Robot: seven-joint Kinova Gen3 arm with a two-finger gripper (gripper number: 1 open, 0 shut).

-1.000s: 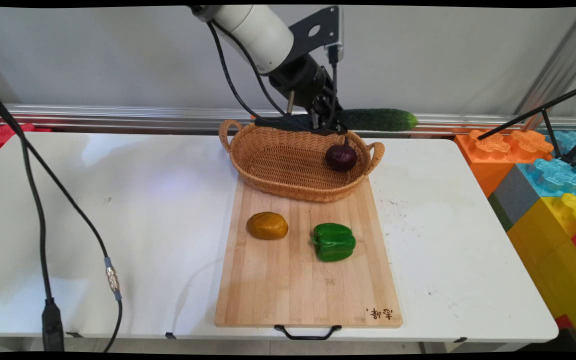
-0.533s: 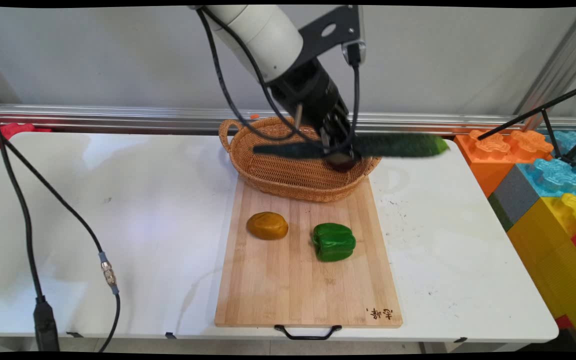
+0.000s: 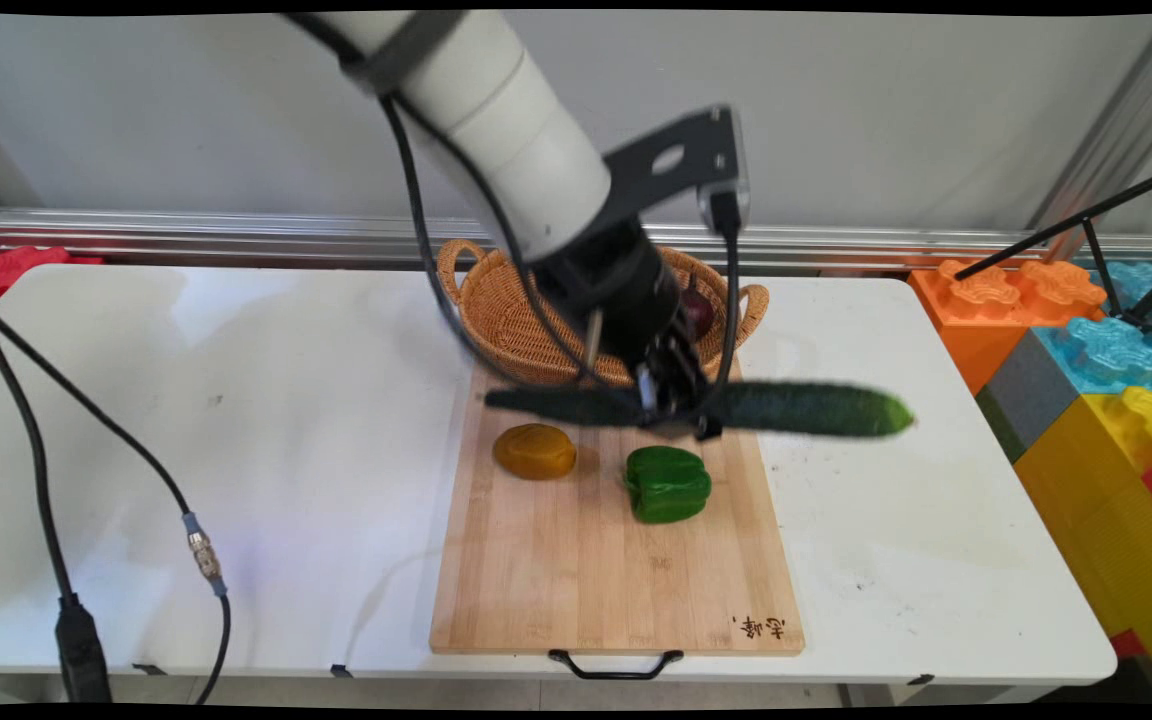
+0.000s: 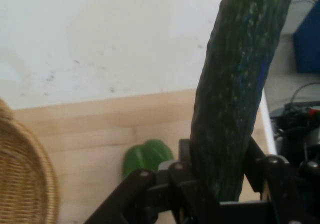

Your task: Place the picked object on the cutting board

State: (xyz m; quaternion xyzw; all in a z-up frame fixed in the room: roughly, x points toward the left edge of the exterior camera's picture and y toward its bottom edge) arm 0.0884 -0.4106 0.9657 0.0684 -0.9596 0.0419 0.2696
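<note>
My gripper (image 3: pixel 674 408) is shut on a long dark green cucumber (image 3: pixel 806 410), held level in the air over the far part of the wooden cutting board (image 3: pixel 616 570). In the hand view the cucumber (image 4: pixel 240 94) rises from between the jaws, which clamp its middle (image 4: pixel 220 184). Just below it on the board lie a green bell pepper (image 3: pixel 668 484) and an orange-brown potato (image 3: pixel 534 451). The pepper (image 4: pixel 147 156) also shows beside the linkage in the hand view. Behind the hand stands a wicker basket (image 3: pixel 496 310) with a purple onion (image 3: pixel 699 312) inside, partly hidden by the arm.
Black cables (image 3: pixel 46 480) hang over the table's left side. Large coloured toy blocks (image 3: pixel 1096 370) are stacked off the table's right edge. A metal rail (image 3: pixel 186 232) runs along the wall behind. The board's black handle (image 3: pixel 616 663) faces the near edge.
The arm has carried the cucumber from behind the basket, over it and towards the near side; it now hangs over the board above the pepper.
</note>
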